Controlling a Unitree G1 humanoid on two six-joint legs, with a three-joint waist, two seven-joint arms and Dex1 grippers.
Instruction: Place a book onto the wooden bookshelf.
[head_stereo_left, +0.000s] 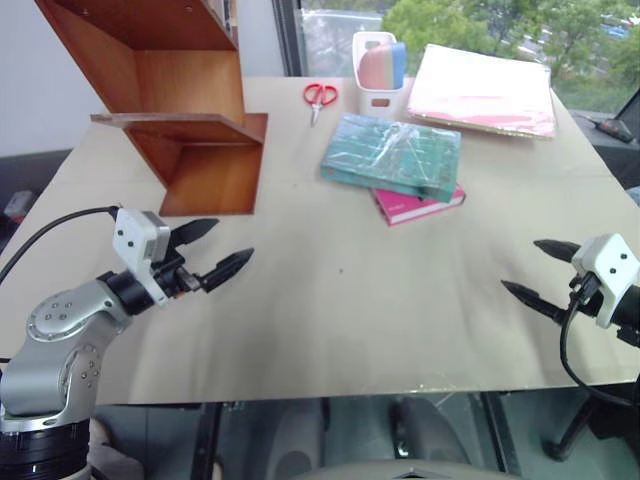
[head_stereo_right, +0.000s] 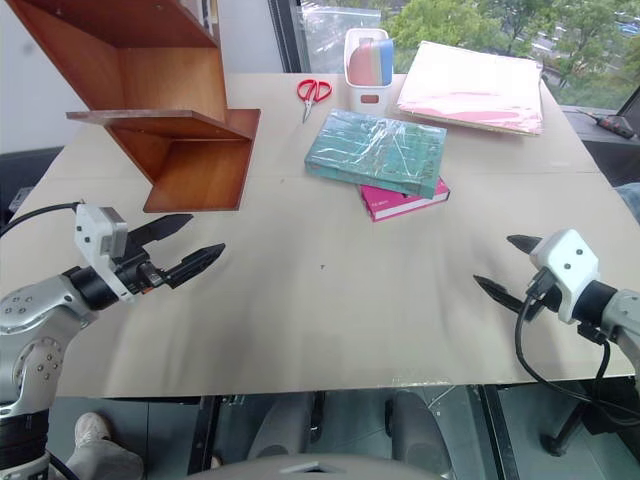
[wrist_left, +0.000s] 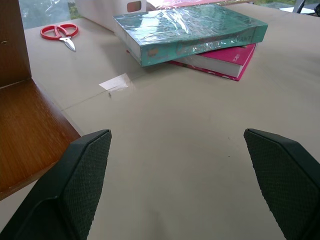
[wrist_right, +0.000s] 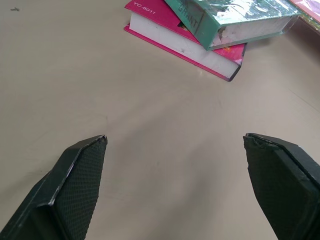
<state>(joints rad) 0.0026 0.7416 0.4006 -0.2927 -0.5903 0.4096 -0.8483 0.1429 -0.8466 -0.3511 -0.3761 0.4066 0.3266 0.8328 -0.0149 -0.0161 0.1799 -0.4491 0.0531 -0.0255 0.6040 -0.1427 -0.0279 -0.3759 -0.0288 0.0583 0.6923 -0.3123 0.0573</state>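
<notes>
Left eye view, stock at this moment, places taken from the book.

Book (head_stereo_left: 392, 156): teal-green, thick, plastic-wrapped. Lies flat on the surface (head_stereo_left: 330, 300), stacked on top of a thinner pink book (head_stereo_left: 418, 205) whose near corner sticks out from under it. Untouched; no claw is near it.

Wooden bookshelf (head_stereo_left: 180, 110): stands to the left of the book, well apart from it, at the far left part of the surface. Its visible boards carry nothing.

Left claw (head_stereo_left: 213, 250): nearer than the book and to its left, in front of the bookshelf. Fingers spread wide, nothing between them; the left wrist view shows bare surface in the gap, the book beyond.

Right claw (head_stereo_left: 528, 270): nearer than the book and to its right, well apart from it. Fingers likewise spread wide and empty, aimed toward the book stack in the right wrist view.

Other items: red scissors (head_stereo_left: 320, 97) beyond the book to its left; a white holder (head_stereo_left: 378, 68) just beyond it; a pale pink folder (head_stereo_left: 485, 90) beyond it to the right.

Progress, as judged: nothing of the task is done. Left to do: reach to the book, grip it off the pink book, carry it leftward to the bookshelf, set it on a board, let go.
</notes>
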